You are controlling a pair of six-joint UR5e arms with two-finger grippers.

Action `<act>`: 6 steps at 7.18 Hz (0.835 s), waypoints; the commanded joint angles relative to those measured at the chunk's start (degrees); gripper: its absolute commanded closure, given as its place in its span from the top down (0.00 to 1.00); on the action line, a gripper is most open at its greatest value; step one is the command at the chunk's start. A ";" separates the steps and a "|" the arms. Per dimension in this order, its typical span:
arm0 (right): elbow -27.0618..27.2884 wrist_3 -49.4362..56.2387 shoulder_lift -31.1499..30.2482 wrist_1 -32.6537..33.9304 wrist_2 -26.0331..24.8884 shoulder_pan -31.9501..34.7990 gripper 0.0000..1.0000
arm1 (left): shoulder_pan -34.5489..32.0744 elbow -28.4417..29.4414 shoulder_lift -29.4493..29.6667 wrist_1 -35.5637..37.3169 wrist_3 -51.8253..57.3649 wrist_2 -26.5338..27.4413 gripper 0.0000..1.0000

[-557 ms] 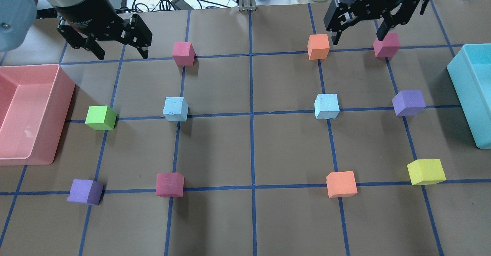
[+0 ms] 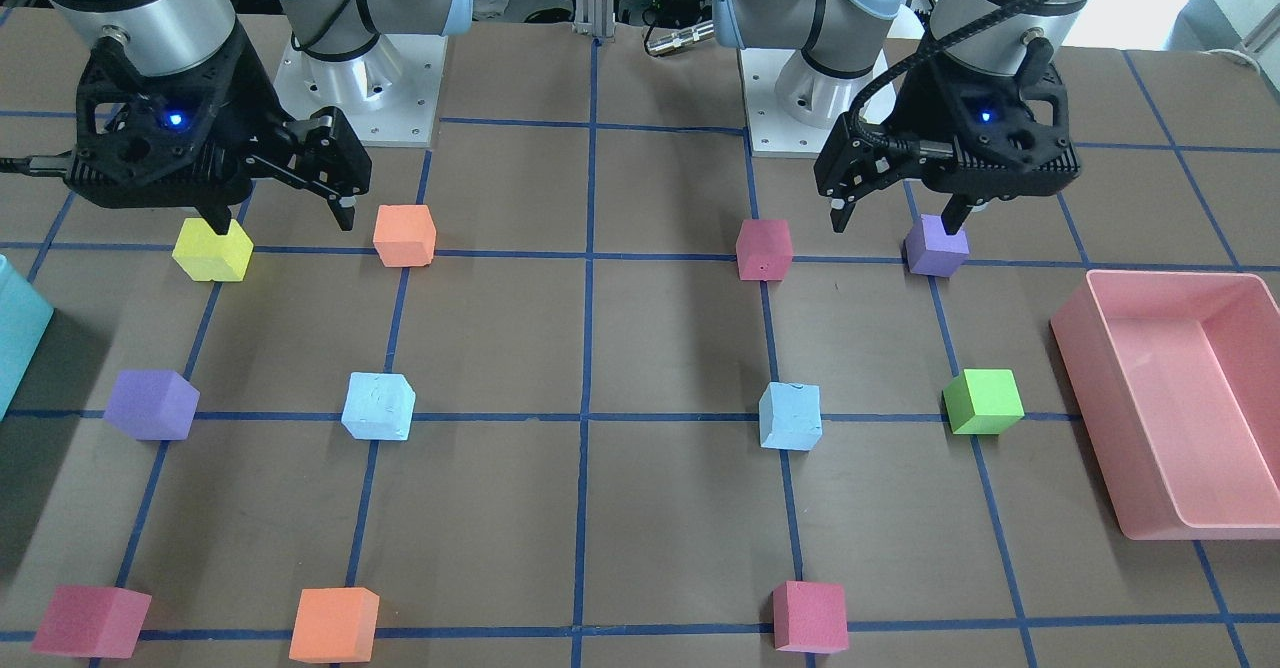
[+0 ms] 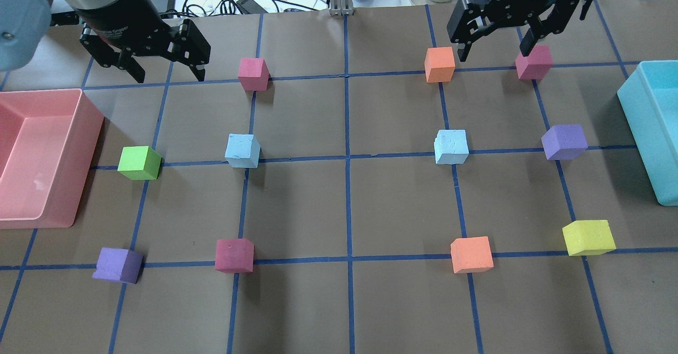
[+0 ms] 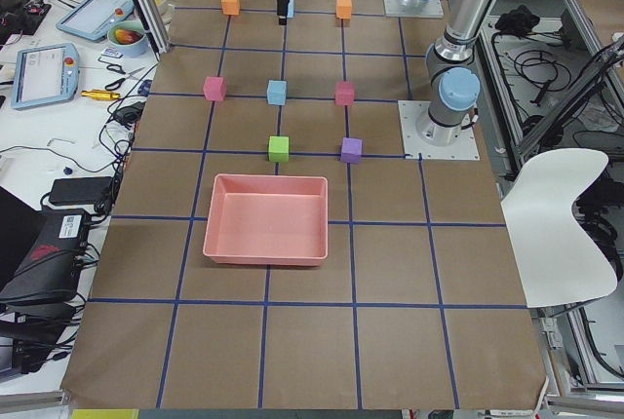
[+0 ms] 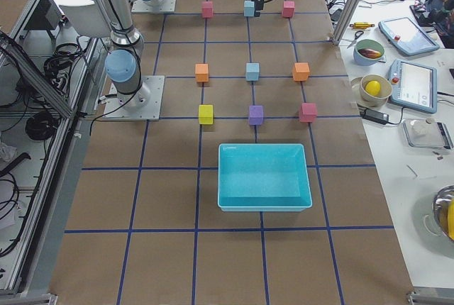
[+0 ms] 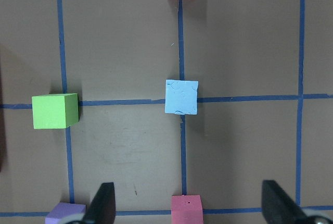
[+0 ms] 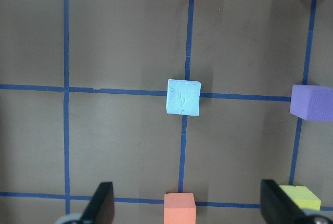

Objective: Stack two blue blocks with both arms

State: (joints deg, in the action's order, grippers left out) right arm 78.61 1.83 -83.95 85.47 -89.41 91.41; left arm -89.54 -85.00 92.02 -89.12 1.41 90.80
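Note:
Two pale blue blocks sit apart on the brown grid mat, each on a tape crossing: one on the left half [image 3: 242, 151] and one on the right half [image 3: 451, 147]. They also show in the front view [image 2: 789, 415] [image 2: 378, 406]. My left gripper [image 3: 169, 73] hangs open and empty well above the mat. Its wrist view shows the left blue block [image 6: 181, 97] ahead of the fingertips [image 6: 104, 206]. My right gripper [image 3: 493, 52] is also open, empty and raised, and its wrist view shows the right blue block [image 7: 183, 97] ahead of it.
A pink bin [image 3: 37, 152] stands at the left edge and a teal bin [image 3: 657, 126] at the right edge. Other cubes dot the grid: green [image 3: 139, 162], purple [image 3: 564, 142], magenta [image 3: 253, 73], orange [image 3: 439, 64], yellow [image 3: 588, 237].
Both grippers sit just as before in the overhead view. No block has moved.

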 commanded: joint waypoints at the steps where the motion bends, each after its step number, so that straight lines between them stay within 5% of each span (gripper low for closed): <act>1: 0.06 0.02 -0.08 -0.04 -0.06 0.00 1.00 | -0.03 -0.08 0.00 0.00 0.00 0.00 1.00; 6: 0.49 0.02 0.45 -0.22 0.03 -0.09 1.00 | -0.03 0.01 0.09 0.00 0.00 0.00 1.00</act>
State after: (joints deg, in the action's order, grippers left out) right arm 78.98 1.81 -83.96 85.29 -89.46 91.39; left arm -89.56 -85.07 92.09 -89.12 1.38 90.79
